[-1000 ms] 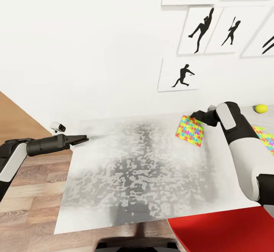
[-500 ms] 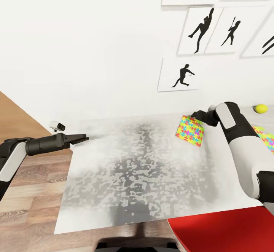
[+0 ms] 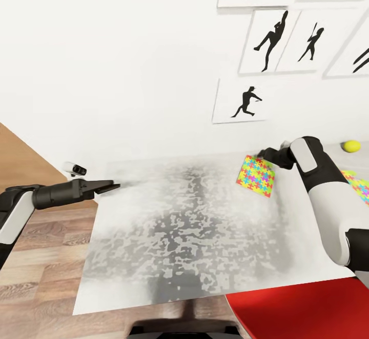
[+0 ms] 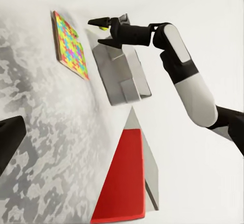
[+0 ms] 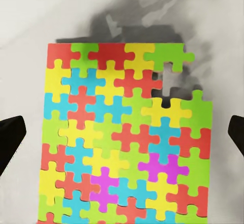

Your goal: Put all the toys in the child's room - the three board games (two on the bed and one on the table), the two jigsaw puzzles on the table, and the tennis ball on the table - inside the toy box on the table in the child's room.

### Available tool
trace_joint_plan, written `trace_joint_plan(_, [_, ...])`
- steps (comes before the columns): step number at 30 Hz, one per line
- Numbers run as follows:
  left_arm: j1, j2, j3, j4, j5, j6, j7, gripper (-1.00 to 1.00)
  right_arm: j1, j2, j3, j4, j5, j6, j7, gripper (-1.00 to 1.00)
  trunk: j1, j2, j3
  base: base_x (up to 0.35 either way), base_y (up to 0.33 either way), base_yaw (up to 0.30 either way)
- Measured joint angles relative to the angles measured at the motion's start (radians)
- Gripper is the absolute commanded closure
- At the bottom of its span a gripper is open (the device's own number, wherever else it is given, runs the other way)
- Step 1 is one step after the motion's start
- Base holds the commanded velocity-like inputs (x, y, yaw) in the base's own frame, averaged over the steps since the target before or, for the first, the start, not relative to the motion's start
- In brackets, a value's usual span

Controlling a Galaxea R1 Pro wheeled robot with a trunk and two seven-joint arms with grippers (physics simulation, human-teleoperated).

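Observation:
A multicoloured jigsaw puzzle [image 3: 256, 176] [image 5: 122, 137] lies flat on the mottled grey table [image 3: 179, 236], with one piece gone near a corner. My right gripper [image 3: 262, 152] hovers over the puzzle's far edge, open, and its fingers [image 5: 10, 142] stand wide apart on either side of the puzzle without touching it. A second puzzle [image 3: 360, 188] shows partly behind my right forearm. The yellow tennis ball [image 3: 351, 146] rests by the wall at far right. My left gripper [image 3: 110, 186] is open and empty at the table's left edge. No board games are in sight.
An open grey box [image 4: 122, 76] stands on the table beyond the puzzle, behind my right gripper [image 4: 99, 22]. A red flat-topped object [image 3: 302, 308] [image 4: 124, 178] sits at the table's near right corner. Silhouette pictures hang on the white wall [image 3: 128, 72]. Wooden floor [image 3: 41, 272] lies to the left.
My left arm has barely moved. The right gripper and the puzzle have stayed where they were.

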Motion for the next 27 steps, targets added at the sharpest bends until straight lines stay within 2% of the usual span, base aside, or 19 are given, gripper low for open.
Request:
trace_joint_plan(5, [0.000,0.001,0.000,0.000,-0.002,-0.001,-0.027,-1.00,-0.010,-0.001,0.000,0.000,0.000,0.001,0.000,-1.00,0.000,0.000,0.000,0.000,0.000,0.000])
trace_joint_plan(16, [0.000,0.001,0.000,0.000,-0.002,0.000,-0.033,-1.00,-0.014,-0.005,0.000,0.005,-0.001,0.002,0.000,-1.00,0.000,0.000,-0.009,0.000,0.000,0.000])
trace_joint_plan(27, [0.000,0.001,0.000,0.000,-0.001,0.000,-0.034,-1.00,-0.037,-0.006,0.000,0.078,0.001,-0.020,0.001,-1.00,0.000,0.000,-0.022,0.000,0.000,0.000])
